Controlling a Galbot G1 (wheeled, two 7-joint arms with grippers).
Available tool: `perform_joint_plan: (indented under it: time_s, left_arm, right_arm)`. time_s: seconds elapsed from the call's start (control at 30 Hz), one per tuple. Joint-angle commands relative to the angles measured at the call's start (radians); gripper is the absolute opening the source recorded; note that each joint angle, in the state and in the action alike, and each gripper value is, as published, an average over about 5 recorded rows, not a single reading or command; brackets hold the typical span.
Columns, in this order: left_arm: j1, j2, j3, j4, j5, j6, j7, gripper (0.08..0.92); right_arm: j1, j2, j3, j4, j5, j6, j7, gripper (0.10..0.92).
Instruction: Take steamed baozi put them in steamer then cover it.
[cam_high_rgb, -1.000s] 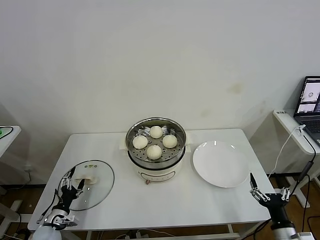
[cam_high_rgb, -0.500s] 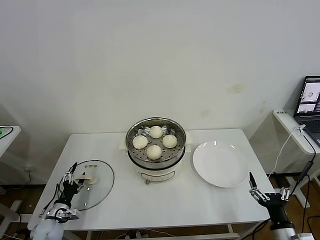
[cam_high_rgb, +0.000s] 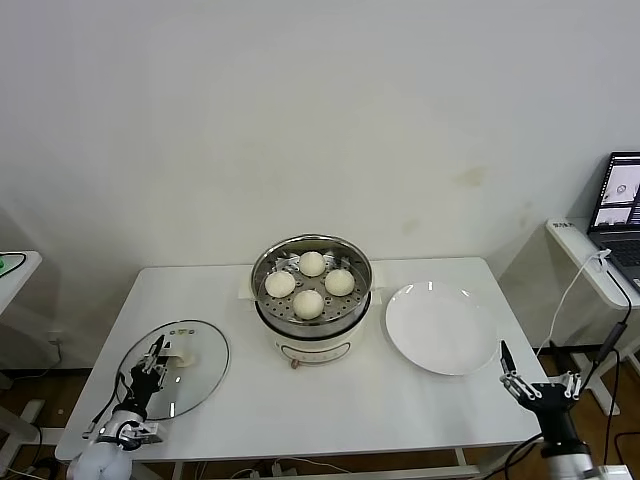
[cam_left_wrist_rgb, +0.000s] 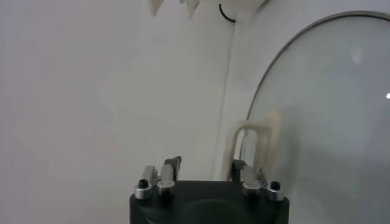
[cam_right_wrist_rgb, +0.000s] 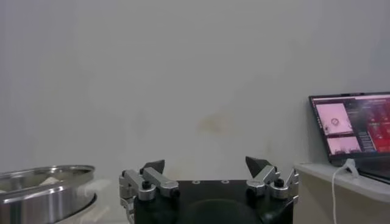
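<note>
My left tool (cam_high_rgb: 155, 361) hangs low over the near-left part of the counter (cam_high_rgb: 240, 400), right at the cover (cam_high_rgb: 176, 368) — its fingers (cam_left_wrist_rgb: 172, 165) are spread, one on each side of the cream handle (cam_left_wrist_rgb: 255, 143), though I cannot tell whether they touch it. The cover lies flat on the counter, well apart from the steamer (cam_high_rgb: 311, 290). All four baozi (cam_high_rgb: 309, 303) sit in the steamer's steel basket at the middle of the counter, uncovered. The white plate (cam_high_rgb: 443, 328) lies just right of the steamer. My right tool (cam_high_rgb: 535, 385) is parked off the counter's near-right corner, fingers (cam_right_wrist_rgb: 152, 167) spread, holding nothing. A laptop (cam_high_rgb: 623, 214) stands on a side table at far right.
</note>
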Motion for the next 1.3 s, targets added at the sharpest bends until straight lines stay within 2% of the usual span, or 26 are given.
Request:
perform_joint_plan:
  time_s: [0.03, 0.23, 0.43, 0.73, 0.93, 1.1, 1.2, 1.3]
  left_arm:
    - [-0.003, -0.023, -0.014, 0.020, 0.111, -0.016, -0.055, 0.273]
    - [0.025, -0.027, -0.042, -0.072, 0.155, 0.008, -0.100, 0.138]
    - [0.063, -0.001, -0.051, -0.255, 0.096, 0.128, -0.068, 0.132]
    - [0.029, 0.088, 0.038, -0.521, -0.049, 0.420, 0.074, 0.132]
    - [-0.088, 0.156, 0.190, -0.587, -0.126, 0.580, 0.180, 0.132]
    - [-0.280, 0.211, 0.380, -0.593, -0.168, 0.708, 0.263, 0.132]
    - [-0.397, 0.208, 0.485, -0.576, -0.174, 0.763, 0.299, 0.132]
    - [-0.483, 0.172, 0.593, -0.560, -0.144, 0.820, 0.341, 0.132]
  right_arm:
    - [0.001, -0.001, 0.001, 0.004, 0.006, -0.001, 0.002, 0.823]
    - [0.001, -0.001, 0.000, 0.010, -0.001, -0.003, 0.007, 0.823]
    - [0.005, 0.001, -0.008, 0.011, -0.053, -0.009, 0.025, 0.823]
    - [0.010, 0.020, -0.015, 0.006, -0.202, -0.018, 0.064, 0.823]
    - [0.016, 0.052, -0.024, -0.002, -0.302, -0.027, 0.097, 0.823]
    - [0.037, 0.089, -0.041, -0.014, -0.352, -0.044, 0.126, 0.823]
    - [0.053, 0.112, -0.045, -0.027, -0.385, -0.049, 0.142, 0.823]
    - [0.060, 0.121, -0.045, -0.036, -0.412, -0.046, 0.152, 0.823]
